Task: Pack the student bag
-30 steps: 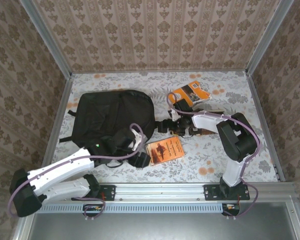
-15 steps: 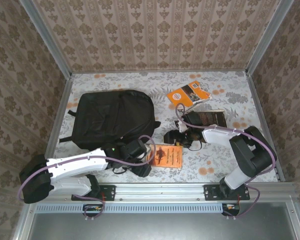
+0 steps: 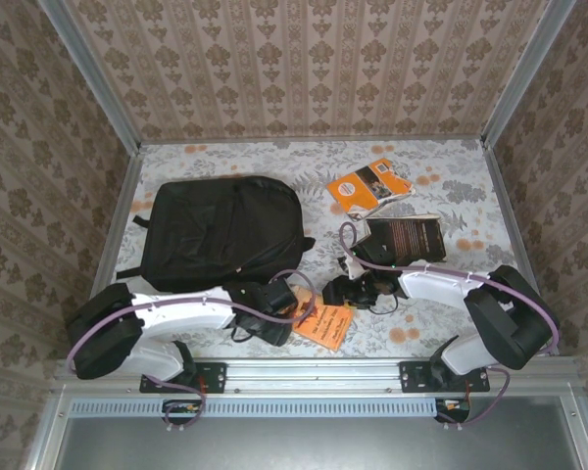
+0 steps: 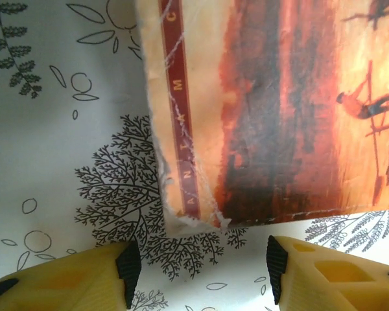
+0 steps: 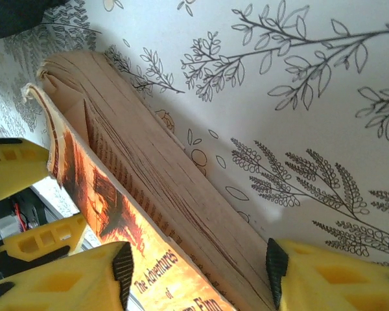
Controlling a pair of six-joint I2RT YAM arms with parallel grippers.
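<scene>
Where the leaf-printed tablecloth [image 3: 451,176] reaches left, the large black soft fabric backpack [image 3: 220,230] lies flat. The left gripper [image 4: 201,272] stands spread, the frayed orange paperback [image 4: 279,110] just ahead. The right gripper [image 5: 198,272] straddles its rough page block; whether it pinches, I cannot tell. Beyond lie 2 more: an orange book [image 3: 369,186] and a dark book [image 3: 407,235].

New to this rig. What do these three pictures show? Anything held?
Two robot arms are bolted at the near edge of a table. The overhead picture looks down from behind them. The other two come from wrist cameras, showing the left gripper and right gripper. On the cloth lie a black backpack, a near orange book, a far orange book and a dark book. Both grippers flank the near book. The left's jaws stand open at its corner; whether the right grips it is unclear.
</scene>
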